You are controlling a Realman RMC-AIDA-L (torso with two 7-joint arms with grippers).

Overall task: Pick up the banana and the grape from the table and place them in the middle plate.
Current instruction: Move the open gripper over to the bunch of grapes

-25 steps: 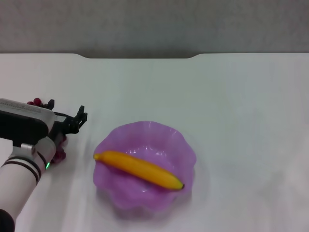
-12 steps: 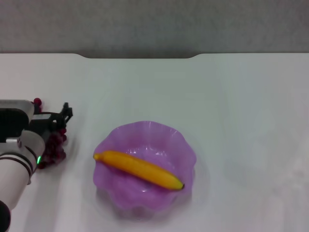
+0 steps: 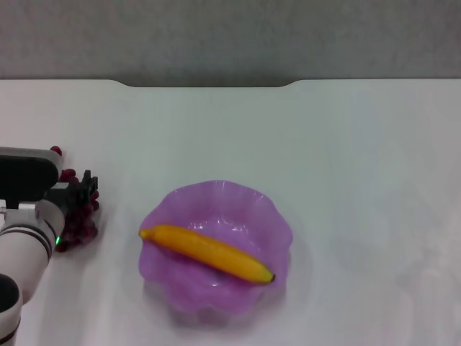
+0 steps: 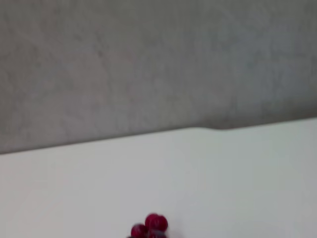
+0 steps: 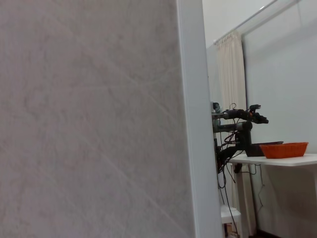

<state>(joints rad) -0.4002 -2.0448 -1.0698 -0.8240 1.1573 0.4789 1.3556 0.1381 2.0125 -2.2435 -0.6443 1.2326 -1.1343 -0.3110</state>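
Head view is showing the left tool (image 3: 85,189) hanging over the grape (image 3: 78,220) at nine o'clock of the middle plate (image 3: 270,216); its grip I cannot tell. It should be lowering straight, closing gently.

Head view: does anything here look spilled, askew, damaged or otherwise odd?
Nothing stands out. The banana lies slantwise inside the middle plate, which sits flat on the table. The grape bunch is intact on the table at the left, with the left gripper right over it. The right arm is out of view.
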